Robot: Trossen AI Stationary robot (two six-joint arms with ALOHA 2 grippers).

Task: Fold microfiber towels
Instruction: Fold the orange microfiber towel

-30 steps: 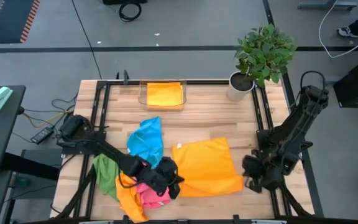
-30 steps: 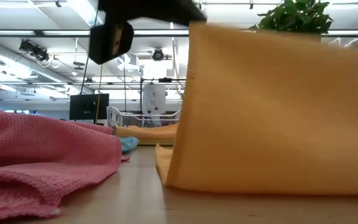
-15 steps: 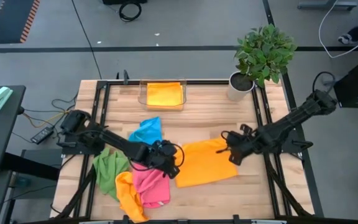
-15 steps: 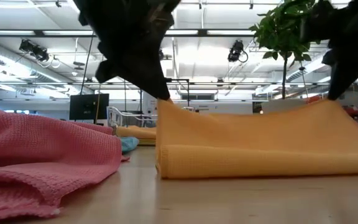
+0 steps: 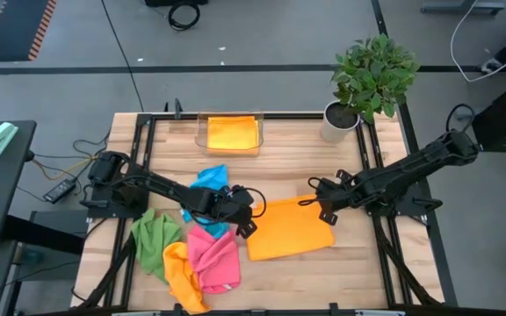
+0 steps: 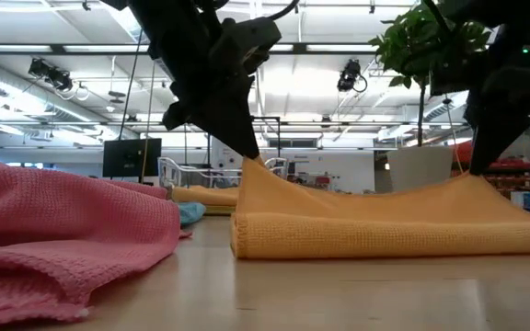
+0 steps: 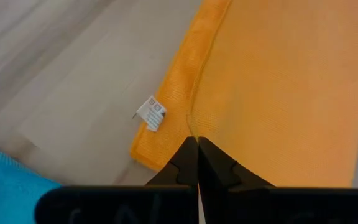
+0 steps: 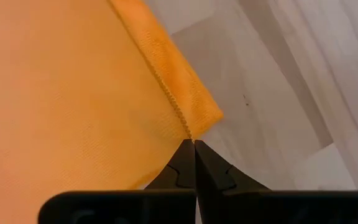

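An orange towel [image 5: 288,233] lies folded in half on the table's middle, fold line toward the near edge [image 6: 366,237]. My left gripper [image 5: 244,221] is shut on the upper layer's far left corner. My right gripper [image 5: 314,209] is shut on its far right corner. In the low view both corners rise in peaks to my left gripper [image 6: 249,156] and my right gripper [image 6: 473,172]. The lower layer's edge, with a white label [image 7: 151,114], sticks out past the upper layer. My left gripper pinches the upper layer's corner [image 7: 193,127] between its two fingertips, coming from above and pointing down. The corner stands a little above the lower layer; the rest of the layer slopes down onto it. My right gripper pinches the upper layer's other corner [image 8: 180,124] between its fingertips, from above. The lower layer's corner [image 8: 205,111] shows just beyond it. The cloth sags slack between the two held corners.
A blue towel [image 5: 207,186], a green one [image 5: 150,239], a pink one [image 5: 213,262] and another orange one [image 5: 181,279] lie heaped at the near left. A clear tray [image 5: 202,133] holding a folded orange towel stands at the far edge. A potted plant [image 5: 372,75] stands far right.
Both grippers have carried the orange towel's near edge up and over toward the table's far edge, then down. The towel, first spread out with its edge held high, is now folded in half, its far part having stayed on the table.
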